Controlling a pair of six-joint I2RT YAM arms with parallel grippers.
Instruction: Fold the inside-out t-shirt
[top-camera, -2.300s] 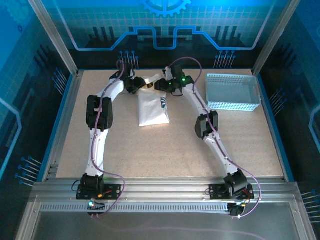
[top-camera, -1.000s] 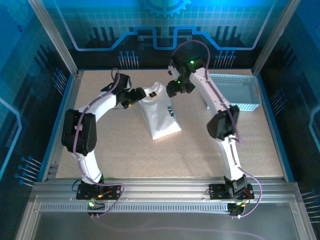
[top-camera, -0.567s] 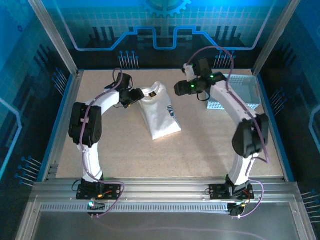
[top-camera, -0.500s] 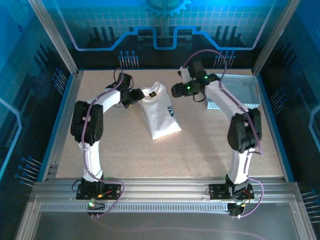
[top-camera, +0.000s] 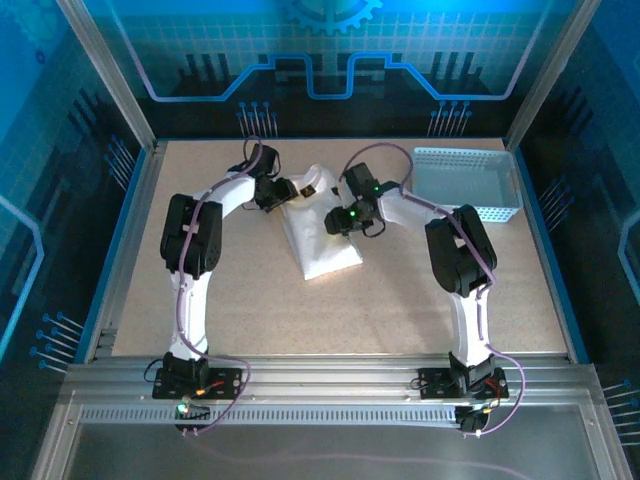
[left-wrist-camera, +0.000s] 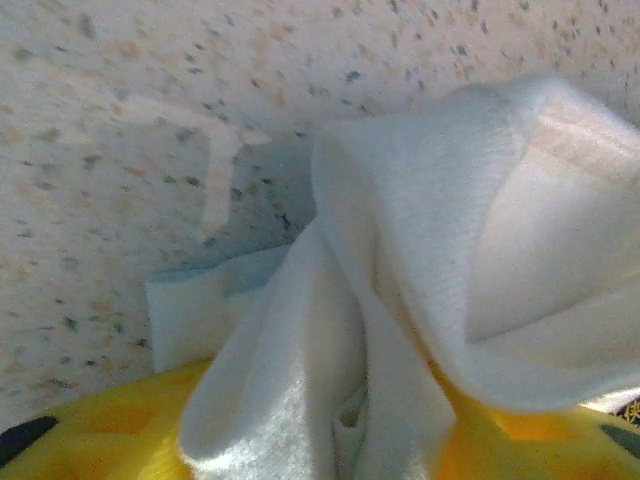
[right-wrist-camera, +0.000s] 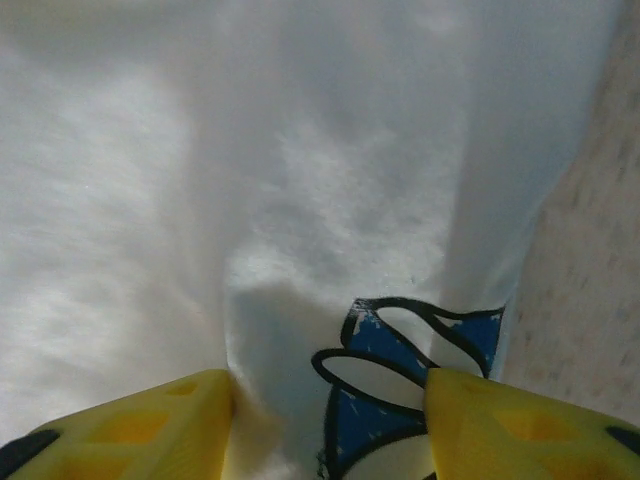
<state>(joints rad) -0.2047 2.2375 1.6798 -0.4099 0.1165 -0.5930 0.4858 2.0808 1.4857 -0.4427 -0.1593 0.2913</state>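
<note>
Inside-out t-shirt (top-camera: 322, 250) lay mid-tabletop (top-camera: 250, 310), partly folded. My left end effector (left-wrist-camera: 320, 440) stood half-open around a bunched fold of its far end. My right end effector (right-wrist-camera: 330, 400) stood half-open astride cloth beside the logo (right-wrist-camera: 410, 340), gripping nothing. Judgement: pinch both layers, lift both sides evenly, avoid dragging.

From where I stand, the white soft cloth t-shirt (top-camera: 322, 245) lies flat on the speckled beige table (top-camera: 300, 310). The light blue-grey perforated plastic basket (top-camera: 470, 212) stands to the right of the shirt and a little behind it, apart from it. The left gripper (top-camera: 283, 192) sits at the shirt's far left corner, with cloth bunched between its fingers. The right gripper (top-camera: 338, 220) is down on the shirt's right edge, its fingers either side of a ridge of cloth.
</note>
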